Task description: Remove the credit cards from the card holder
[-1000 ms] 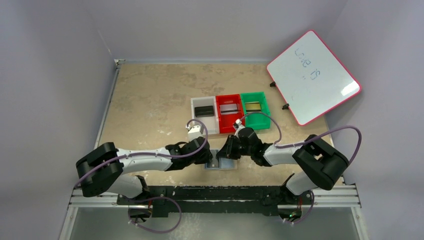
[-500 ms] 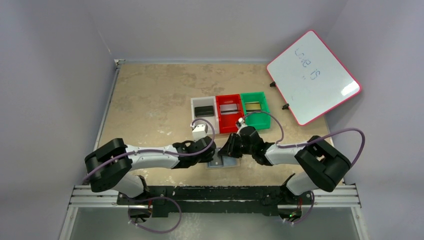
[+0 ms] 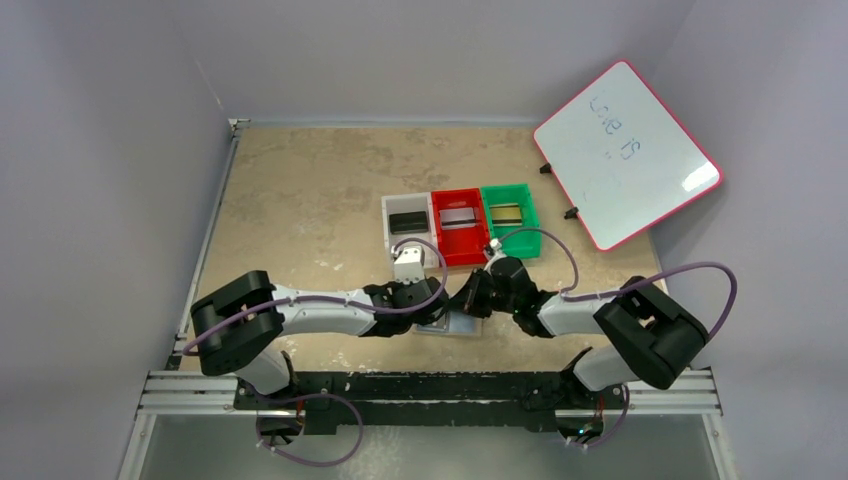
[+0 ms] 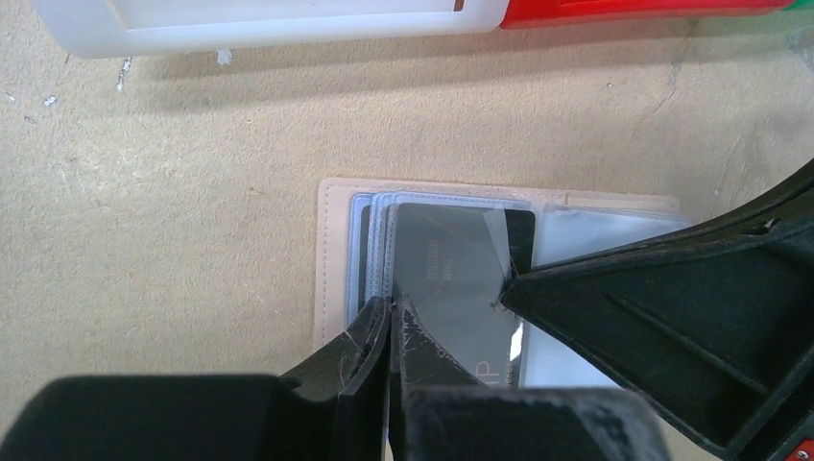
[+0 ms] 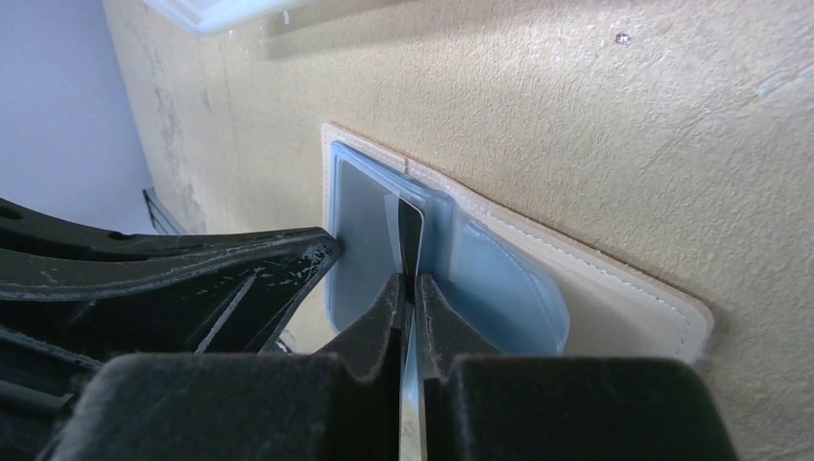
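The card holder (image 3: pixel 452 324) lies open on the table between both grippers, tan rim (image 4: pixel 336 259) and grey-blue pockets up. A black credit card (image 4: pixel 451 269) sits in its left pocket stack. My left gripper (image 4: pixel 392 309) is shut, pinching the left edge of the pocket layers. My right gripper (image 5: pixel 411 288) is shut on the card's edge (image 5: pixel 410 240), seen edge-on between its fingers. The right fingers (image 4: pixel 672 317) reach in from the right in the left wrist view. The left fingers (image 5: pixel 192 269) show at left in the right wrist view, beside the wallet (image 5: pixel 614 288).
Three bins stand just behind the wallet: a clear one (image 3: pixel 392 240) with a black card, a red one (image 3: pixel 458 248) with a silvery card, a green one (image 3: pixel 520 242) with a gold card. A pink-framed whiteboard (image 3: pixel 625 155) leans at the back right.
Both arms have shifted a little to the right, and the wallet has slid slightly right with them. Both grippers stay shut at the wallet.
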Available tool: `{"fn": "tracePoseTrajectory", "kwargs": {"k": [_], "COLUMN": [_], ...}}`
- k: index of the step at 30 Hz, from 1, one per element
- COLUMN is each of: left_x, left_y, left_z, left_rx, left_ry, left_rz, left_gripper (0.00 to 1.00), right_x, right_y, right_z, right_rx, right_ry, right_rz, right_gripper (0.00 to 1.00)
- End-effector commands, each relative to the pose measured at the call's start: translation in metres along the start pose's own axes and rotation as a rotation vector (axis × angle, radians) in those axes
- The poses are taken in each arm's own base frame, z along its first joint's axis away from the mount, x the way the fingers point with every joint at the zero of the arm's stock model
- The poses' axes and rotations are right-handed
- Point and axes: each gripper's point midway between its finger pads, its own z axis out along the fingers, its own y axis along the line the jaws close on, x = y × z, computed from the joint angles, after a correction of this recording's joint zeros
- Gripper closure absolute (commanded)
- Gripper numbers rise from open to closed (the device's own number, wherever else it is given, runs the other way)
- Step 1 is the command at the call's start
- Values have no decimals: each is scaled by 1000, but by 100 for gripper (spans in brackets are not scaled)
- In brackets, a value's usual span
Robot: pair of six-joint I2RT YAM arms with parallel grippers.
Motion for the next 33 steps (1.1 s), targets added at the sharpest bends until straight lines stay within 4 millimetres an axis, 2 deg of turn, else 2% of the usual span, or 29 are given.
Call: {"fn": "tracePoseTrajectory", "kwargs": {"k": [1, 5, 16, 33], "left_x": [37, 34, 31, 31], "left_y": [44, 41, 42, 43], "left_z": [4, 2, 0, 0], "left_rx": [-135, -120, -116, -121], "left_ry": [113, 103, 89, 87], "left_rz": [80, 74, 65, 66], "left_gripper": [100, 100, 100, 100], "right_x": [-1, 0, 0, 4], "right_y": [22, 20, -3, -14], "right_z": [-7, -9, -12, -21], "right_rx": [-118, -148, -84, -56], "right_ry": [10, 19, 15, 25], "right_rz": [21, 47, 83, 62], "right_gripper": [99, 100, 100, 100]}}
